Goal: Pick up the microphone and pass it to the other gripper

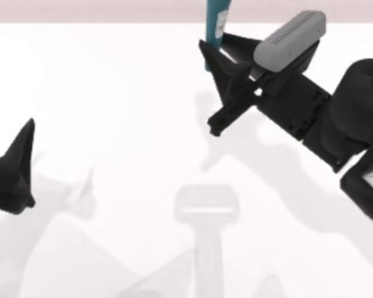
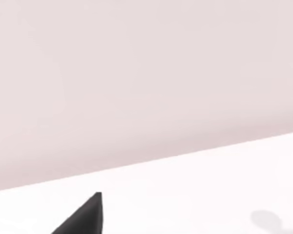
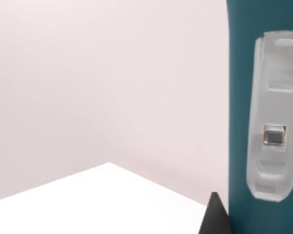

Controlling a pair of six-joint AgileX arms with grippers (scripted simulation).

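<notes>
The microphone's teal handle is held upright in the air above the table, right of centre, and its head is cut off by the top view's upper edge. My right gripper is shut on the handle, black pointed fingers on either side. In the right wrist view the handle fills the right side with its white switch, and one fingertip rests against it. My left gripper hangs at the table's left edge, far from the microphone. It is open and holds nothing, and a single finger shows in the left wrist view.
The white table bears only grey shadows. A pale pink wall runs along the far edge. The right arm's dark wrist reaches in from the right side.
</notes>
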